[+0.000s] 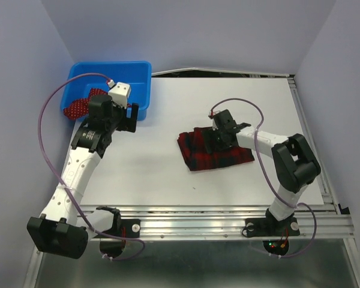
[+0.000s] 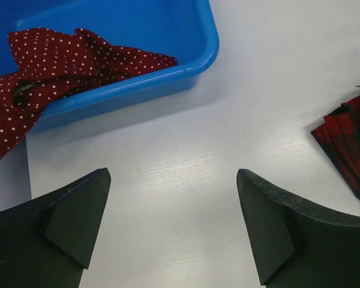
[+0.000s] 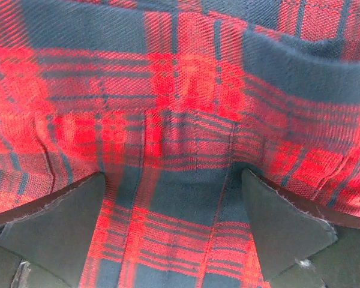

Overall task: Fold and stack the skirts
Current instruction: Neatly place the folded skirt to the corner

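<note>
Two sets of jaws, and both are spread wide. The right jaws stand apart with nothing pinched, close over the tartan skirt (image 3: 180,90). Plaid fills the whole right wrist view between the black fingers (image 3: 54,228), though whether the tips touch the cloth I can't tell. From above, that skirt lies in a rough rectangle right of centre on the white desk (image 1: 144,168). The left jaws are apart too, over bare desk, just short of the blue bin (image 2: 192,36) at the upper left of the top view. The polka-dot skirt (image 2: 60,60) sits crumpled in that bin, one part spilling over its front wall. A corner of the tartan shows at the right edge of the left wrist view, well apart from the bin.
</note>
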Controlling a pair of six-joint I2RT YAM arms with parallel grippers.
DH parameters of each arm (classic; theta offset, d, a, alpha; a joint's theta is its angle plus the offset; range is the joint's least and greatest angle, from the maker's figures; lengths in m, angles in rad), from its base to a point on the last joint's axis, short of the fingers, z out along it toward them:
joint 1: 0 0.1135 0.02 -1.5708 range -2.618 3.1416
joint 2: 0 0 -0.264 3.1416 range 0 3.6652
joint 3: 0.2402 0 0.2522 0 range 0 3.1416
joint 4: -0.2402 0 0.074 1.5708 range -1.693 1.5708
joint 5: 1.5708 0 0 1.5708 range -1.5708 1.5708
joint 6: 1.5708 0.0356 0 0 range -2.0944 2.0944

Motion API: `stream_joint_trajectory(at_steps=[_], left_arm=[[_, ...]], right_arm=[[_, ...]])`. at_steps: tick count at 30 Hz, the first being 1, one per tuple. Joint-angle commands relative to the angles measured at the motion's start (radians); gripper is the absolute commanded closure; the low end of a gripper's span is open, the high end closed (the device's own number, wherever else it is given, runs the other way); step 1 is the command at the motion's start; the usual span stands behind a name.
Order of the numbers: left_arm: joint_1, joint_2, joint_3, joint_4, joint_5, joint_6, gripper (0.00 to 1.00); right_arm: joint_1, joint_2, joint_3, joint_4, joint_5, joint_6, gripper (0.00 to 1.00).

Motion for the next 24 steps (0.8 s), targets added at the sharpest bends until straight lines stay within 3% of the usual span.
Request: stream_joint_trajectory(at_steps=[1, 10, 17, 24], left_arm=[[0.007, -0.050, 0.012, 0.008, 0.051, 0.018, 0.01], [0.010, 0.028, 0.041, -0.009, 0.144, 0.036, 0.01], [0.013, 0.080, 0.081, -0.020, 0.156, 0.026, 0.01], [0.014, 0.097, 0.105, -0.032, 0.161, 0.029, 0.01]], right_arm=[[-0.140, 0.082, 0.012, -0.015, 0.035, -0.039, 0.00], [-0.547, 0.083, 0.009, -0.021, -0.158, -0.466, 0.00], [-0.689, 0.250, 0.200, -0.062, -0.221, -0.594, 0.00], [-0.725, 0.351, 0.342, -0.084, -0.220, -0.582, 0.00]])
